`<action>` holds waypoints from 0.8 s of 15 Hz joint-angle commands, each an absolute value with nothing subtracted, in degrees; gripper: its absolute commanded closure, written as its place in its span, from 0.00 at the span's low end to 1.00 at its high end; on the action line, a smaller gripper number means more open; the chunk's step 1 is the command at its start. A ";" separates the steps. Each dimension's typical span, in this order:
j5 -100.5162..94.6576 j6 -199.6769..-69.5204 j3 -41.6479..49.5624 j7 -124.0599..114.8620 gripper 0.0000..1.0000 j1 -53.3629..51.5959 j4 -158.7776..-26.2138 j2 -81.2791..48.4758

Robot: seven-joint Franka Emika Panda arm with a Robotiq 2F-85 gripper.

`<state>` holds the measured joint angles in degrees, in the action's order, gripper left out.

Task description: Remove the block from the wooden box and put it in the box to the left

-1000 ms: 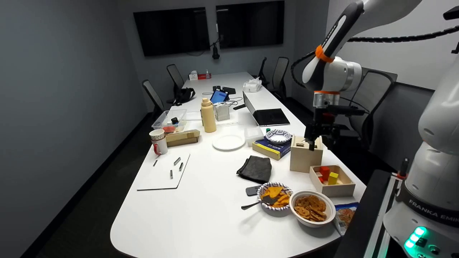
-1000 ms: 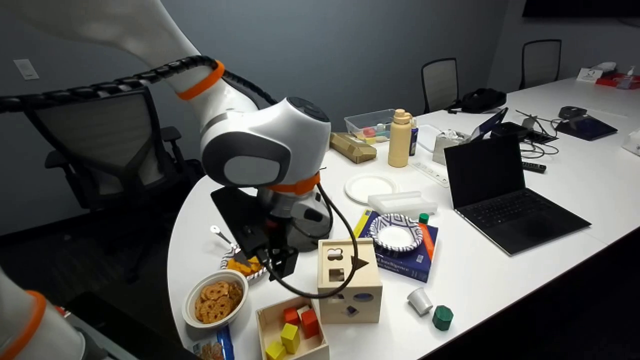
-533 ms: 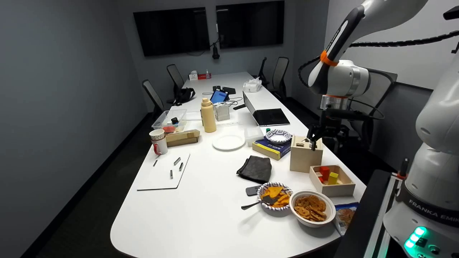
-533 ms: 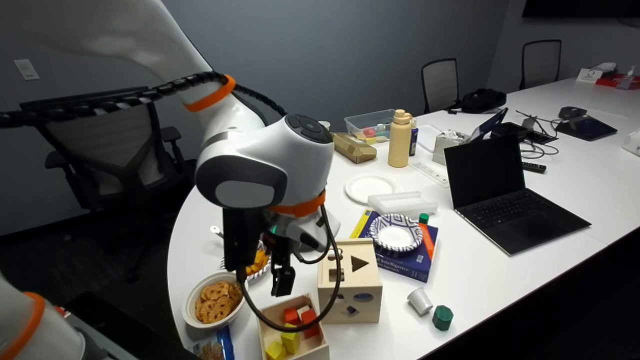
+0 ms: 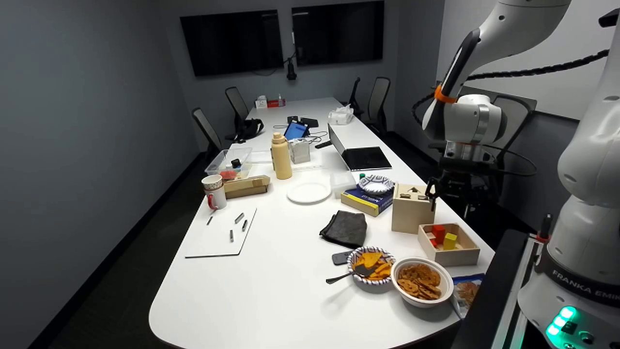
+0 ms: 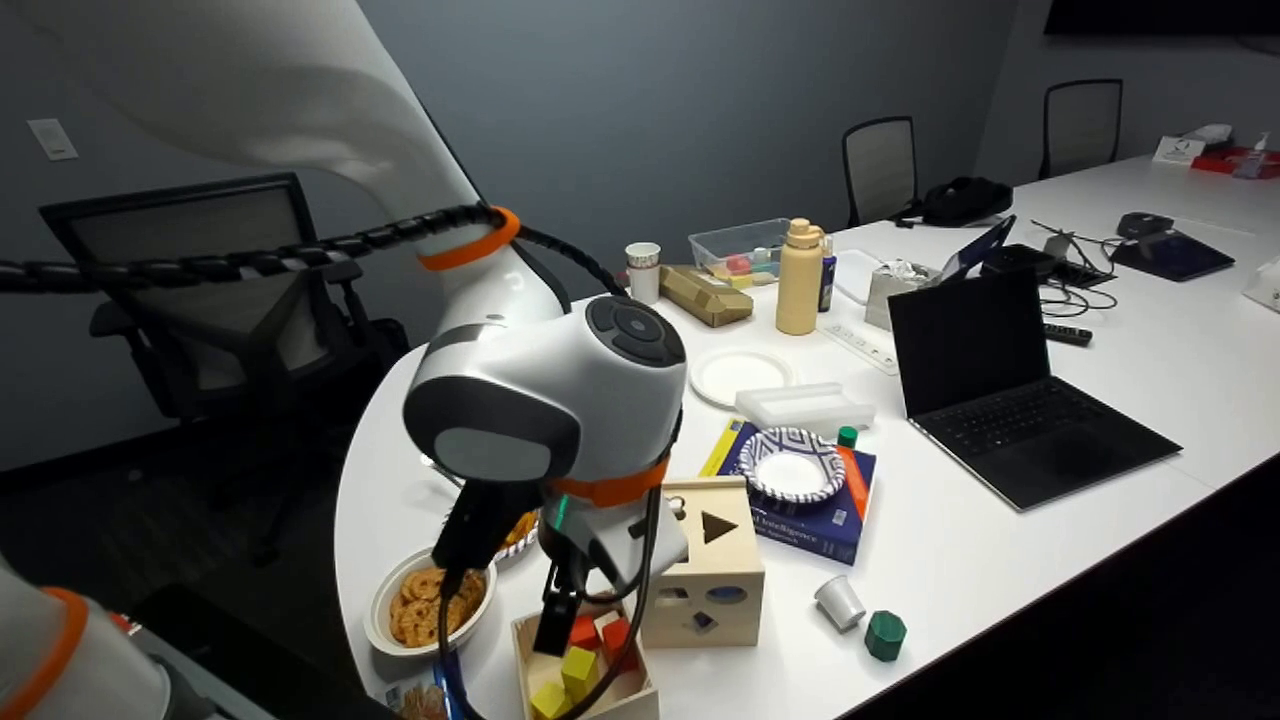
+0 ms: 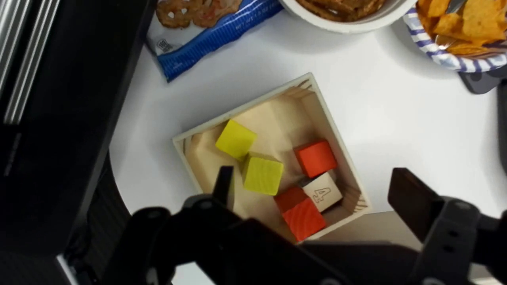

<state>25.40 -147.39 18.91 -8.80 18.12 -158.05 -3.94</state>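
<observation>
The wooden box (image 7: 243, 107) lies below my gripper in the wrist view. It also shows in both exterior views (image 5: 462, 257) (image 6: 640, 705). Inside, a yellow block (image 7: 263, 175) stands close to another yellow block (image 7: 236, 139). A yellow block (image 5: 449, 241) (image 6: 580, 672) shows in both exterior views. The tall light-wood box (image 5: 411, 215) (image 6: 718, 610) has shaped holes in its top and sides and stands beside the wooden box. My gripper (image 7: 315, 177) is open and empty above the wooden box. One finger (image 7: 224, 184) is left of the yellow blocks in the wrist view, the other is past the box wall.
Red blocks (image 7: 317, 158) and a white numbered block (image 7: 323, 192) share the wooden box. The pretzel bowl (image 5: 421, 281), chip bowl (image 5: 372, 278) and snack bag (image 7: 190, 55) stand near it. A patterned bowl on a blue book (image 6: 800, 535) stands behind the tall box.
The arm has come down and moved from beside the tall box to over the wooden box. The wrist has turned a lot. The blocks and boxes have not moved.
</observation>
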 commanded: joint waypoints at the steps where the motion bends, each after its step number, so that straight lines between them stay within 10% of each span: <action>1: 30.64 -148.43 18.56 -12.35 0.00 18.97 -158.05 -7.36; 12: 40.70 -149.87 17.00 -10.14 0.00 19.29 -158.03 -14.83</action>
<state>38.01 -147.98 18.14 -11.01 18.52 -158.04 -12.92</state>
